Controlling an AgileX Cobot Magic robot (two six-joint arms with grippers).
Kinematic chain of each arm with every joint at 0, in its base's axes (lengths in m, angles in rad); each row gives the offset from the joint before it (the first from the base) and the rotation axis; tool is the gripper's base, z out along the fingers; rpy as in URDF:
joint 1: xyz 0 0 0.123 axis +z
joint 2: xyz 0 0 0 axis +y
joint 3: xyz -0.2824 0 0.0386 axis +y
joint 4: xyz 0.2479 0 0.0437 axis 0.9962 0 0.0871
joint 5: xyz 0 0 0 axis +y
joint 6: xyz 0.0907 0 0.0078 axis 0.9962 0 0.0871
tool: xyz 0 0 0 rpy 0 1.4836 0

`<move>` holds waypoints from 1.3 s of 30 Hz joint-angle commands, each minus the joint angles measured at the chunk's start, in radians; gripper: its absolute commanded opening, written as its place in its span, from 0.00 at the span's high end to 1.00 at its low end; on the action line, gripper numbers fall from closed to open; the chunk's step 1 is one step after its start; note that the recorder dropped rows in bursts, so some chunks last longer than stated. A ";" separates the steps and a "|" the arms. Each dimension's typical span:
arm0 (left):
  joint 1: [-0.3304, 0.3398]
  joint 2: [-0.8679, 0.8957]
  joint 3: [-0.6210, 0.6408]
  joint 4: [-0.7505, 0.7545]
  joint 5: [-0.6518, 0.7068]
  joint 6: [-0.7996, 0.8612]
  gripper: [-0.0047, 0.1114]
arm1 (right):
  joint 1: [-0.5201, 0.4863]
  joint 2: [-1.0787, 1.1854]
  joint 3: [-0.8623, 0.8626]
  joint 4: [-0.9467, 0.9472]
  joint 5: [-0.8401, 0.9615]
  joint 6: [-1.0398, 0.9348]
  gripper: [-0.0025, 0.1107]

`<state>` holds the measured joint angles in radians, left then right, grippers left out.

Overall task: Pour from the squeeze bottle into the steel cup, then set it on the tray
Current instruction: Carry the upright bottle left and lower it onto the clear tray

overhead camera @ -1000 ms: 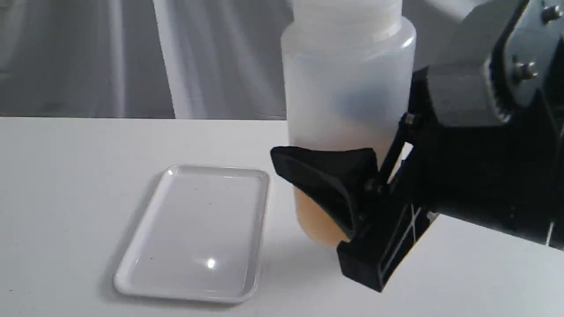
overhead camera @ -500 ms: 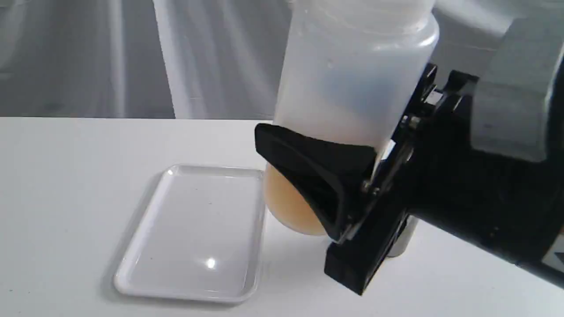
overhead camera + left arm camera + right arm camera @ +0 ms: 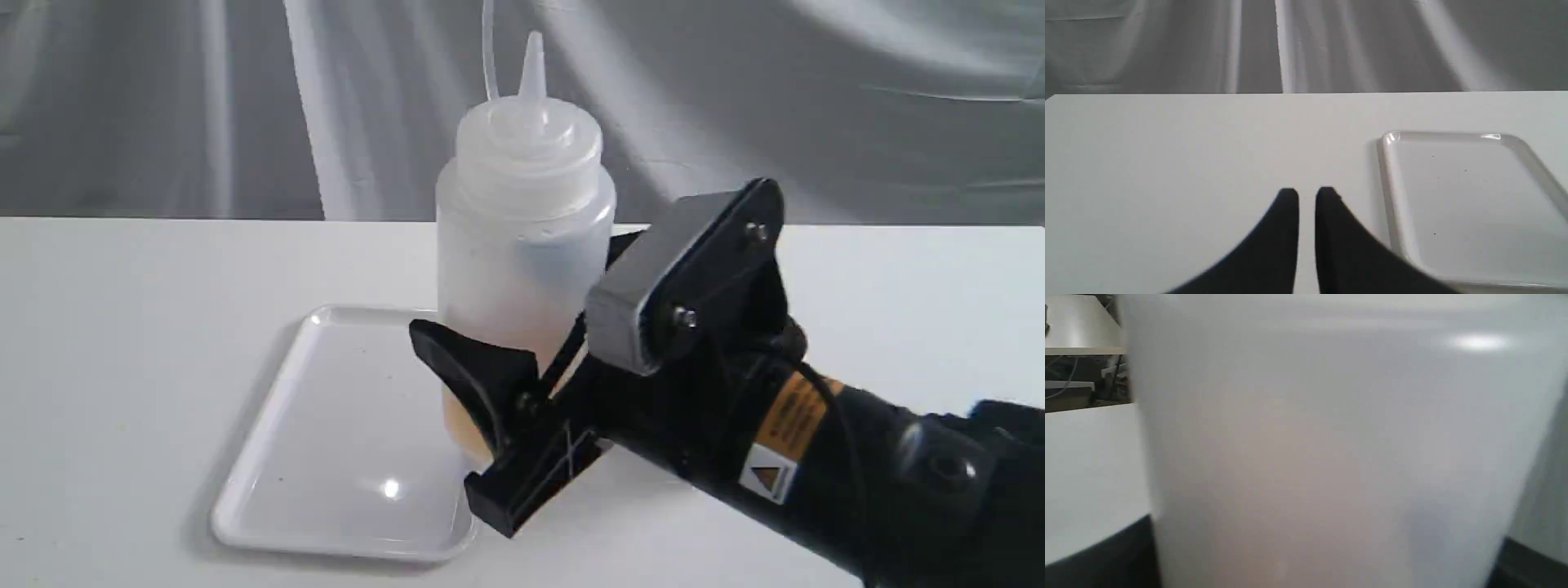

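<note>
Squeeze bottle (image 3: 522, 245) in right fingers (image 3: 469, 380), held up

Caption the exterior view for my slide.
Right claw holds the upright squeeze bottle, amber liquid low inside, at the right edge of the white tray on a white table.

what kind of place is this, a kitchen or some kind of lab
Most likely a robot lab test bench, not a kitchen: a plain white table, a grey draped cloth backdrop, and a black right gripper clamped on a squeeze bottle by a white tray.
</note>
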<state>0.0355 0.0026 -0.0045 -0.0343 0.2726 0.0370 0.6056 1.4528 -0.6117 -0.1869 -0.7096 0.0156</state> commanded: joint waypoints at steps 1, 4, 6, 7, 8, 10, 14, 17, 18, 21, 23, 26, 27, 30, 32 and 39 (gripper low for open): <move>-0.005 -0.003 0.004 0.000 -0.007 -0.004 0.89 | 0.002 0.085 -0.057 0.039 -0.077 -0.031 0.98; -0.005 -0.003 0.004 0.000 -0.007 -0.004 0.89 | 0.003 0.151 -0.109 0.035 -0.079 -0.034 0.98; -0.005 -0.003 0.004 0.000 -0.007 -0.004 0.89 | 0.003 0.208 -0.152 0.035 -0.079 -0.034 0.98; -0.005 -0.003 0.004 0.000 -0.007 -0.004 0.89 | 0.003 0.228 -0.174 0.035 -0.079 -0.034 0.98; -0.005 -0.003 0.004 0.000 -0.007 -0.004 0.89 | 0.003 0.252 -0.195 0.035 -0.079 -0.034 0.98; -0.005 -0.003 0.004 0.000 -0.007 -0.004 0.89 | 0.003 0.299 -0.239 0.035 -0.079 -0.034 0.98; -0.005 -0.003 0.004 0.000 -0.007 -0.004 0.89 | 0.003 0.385 -0.312 0.037 -0.079 -0.031 0.98; -0.005 -0.003 0.004 0.000 -0.007 -0.004 0.89 | 0.003 0.448 -0.369 0.050 -0.079 -0.031 0.98; -0.005 -0.003 0.004 0.000 -0.007 -0.004 0.89 | 0.003 0.470 -0.387 0.052 -0.079 -0.031 0.98; -0.005 -0.003 0.004 0.000 -0.007 -0.003 0.89 | 0.003 0.526 -0.446 0.060 -0.079 -0.028 0.98; -0.005 -0.003 0.004 0.000 -0.007 -0.003 0.89 | 0.003 0.565 -0.493 0.060 -0.079 -0.028 0.98; -0.005 -0.003 0.004 0.000 -0.007 -0.003 0.89 | 0.003 0.621 -0.549 0.060 -0.079 -0.027 0.98; -0.005 -0.003 0.004 0.000 -0.007 -0.003 0.89 | 0.003 0.638 -0.560 0.060 -0.079 -0.027 0.98; -0.005 -0.003 0.004 0.000 -0.007 -0.003 0.89 | 0.003 0.696 -0.611 0.056 -0.079 -0.027 0.98; -0.005 -0.003 0.004 0.000 -0.007 -0.003 0.89 | 0.003 0.734 -0.637 0.056 -0.079 -0.027 0.98; -0.005 -0.003 0.004 0.000 -0.007 -0.005 0.89 | 0.003 0.822 -0.698 0.056 -0.079 -0.027 0.98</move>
<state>0.0355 0.0026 -0.0045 -0.0343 0.2726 0.0370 0.6056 2.2751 -1.2927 -0.1356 -0.7438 -0.0094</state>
